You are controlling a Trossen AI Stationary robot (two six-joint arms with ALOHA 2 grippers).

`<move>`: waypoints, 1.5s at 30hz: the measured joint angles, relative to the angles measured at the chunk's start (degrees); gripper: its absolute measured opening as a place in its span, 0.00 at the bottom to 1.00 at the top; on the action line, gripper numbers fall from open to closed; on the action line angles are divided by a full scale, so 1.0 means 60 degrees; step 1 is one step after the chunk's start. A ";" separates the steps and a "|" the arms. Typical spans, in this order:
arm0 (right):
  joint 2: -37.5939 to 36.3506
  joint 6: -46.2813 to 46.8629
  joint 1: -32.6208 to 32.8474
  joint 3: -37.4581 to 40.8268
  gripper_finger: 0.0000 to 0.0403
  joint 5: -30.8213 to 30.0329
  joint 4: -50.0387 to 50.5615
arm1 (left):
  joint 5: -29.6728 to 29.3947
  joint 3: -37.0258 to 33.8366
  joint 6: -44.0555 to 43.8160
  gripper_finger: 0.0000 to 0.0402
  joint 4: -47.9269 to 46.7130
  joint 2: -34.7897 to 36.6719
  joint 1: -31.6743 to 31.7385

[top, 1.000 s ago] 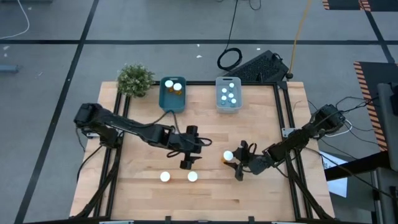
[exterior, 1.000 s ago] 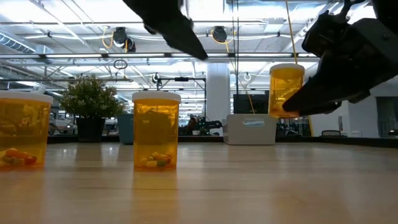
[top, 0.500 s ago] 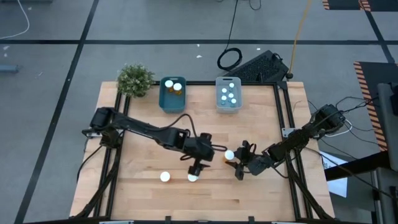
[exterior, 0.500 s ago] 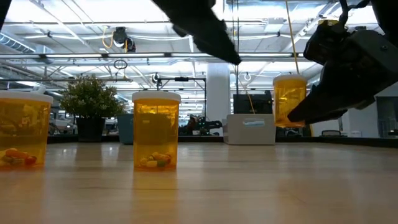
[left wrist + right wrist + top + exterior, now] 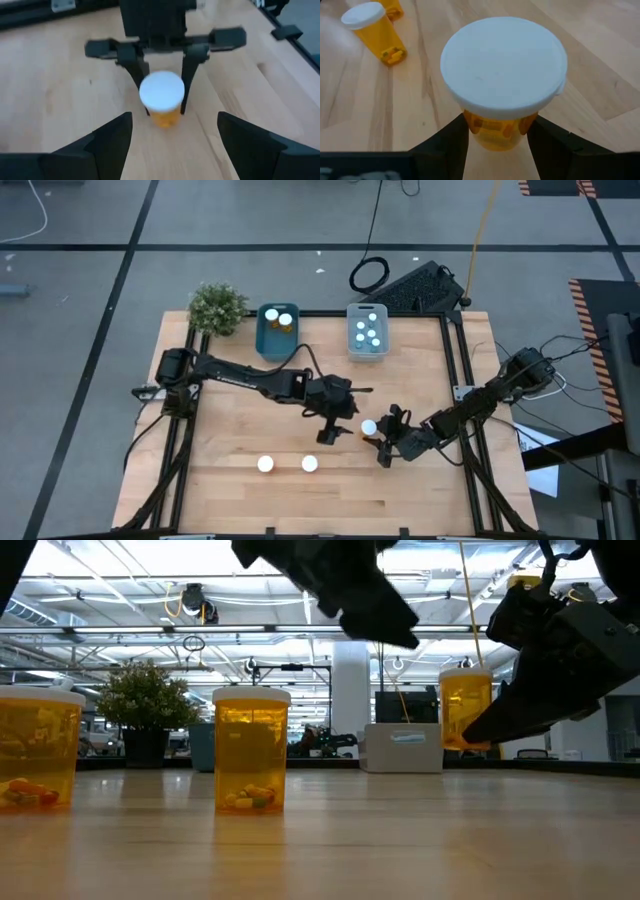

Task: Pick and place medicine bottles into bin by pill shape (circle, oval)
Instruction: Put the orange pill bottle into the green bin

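Amber bottle (image 5: 368,429) with a white cap sits clamped between the fingers of the right pincer (image 5: 379,442), right of centre in the high view, lifted clear of the counter (image 5: 230,480). The low view shows this same bottle (image 5: 465,708) hanging above the wood at centre right, gripped by the dark right pincer (image 5: 478,730). In the right wrist view its cap (image 5: 504,64) fills the upper middle, with both fingers pressed to the amber body below it.

Just left of it in the high view, the left pincer (image 5: 325,436) hovers over the middle of the counter, fingers spread apart; the left wrist view shows both dark fingers (image 5: 100,145) wide at the bottom corners, holding nothing and facing the clamped bottle (image 5: 162,98).

Two more amber bottles (image 5: 265,465) (image 5: 310,464) stand upright side by side on the counter at lower centre. At the counter's top edge, a teal bin (image 5: 262,340) holds amber bottles and a clear bin (image 5: 352,348) just right of it holds several small white-capped ones. A small potted plant (image 5: 217,307) stands at the top-left corner.
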State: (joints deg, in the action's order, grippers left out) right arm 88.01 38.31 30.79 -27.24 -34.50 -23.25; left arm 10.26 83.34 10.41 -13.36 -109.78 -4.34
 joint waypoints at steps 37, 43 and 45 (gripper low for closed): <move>0.0000 0.0002 -0.0179 0.0000 0.45 0.0015 -0.0007 | -0.0449 0.2184 0.0753 0.74 -0.0646 -0.2135 -0.0047; 0.0000 0.0000 -0.0179 0.0000 0.45 0.0015 -0.0007 | -0.0353 0.2184 0.0834 0.74 -0.0595 -0.2138 -0.0047; 0.0000 -0.0007 -0.0179 0.0000 0.45 0.0018 -0.0007 | -0.0354 0.2184 0.0861 0.74 -0.0588 -0.2138 -0.0045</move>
State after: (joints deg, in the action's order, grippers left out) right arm 88.01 38.26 29.71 -27.24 -34.40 -23.29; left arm 8.14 96.44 15.57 -16.88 -122.61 -4.61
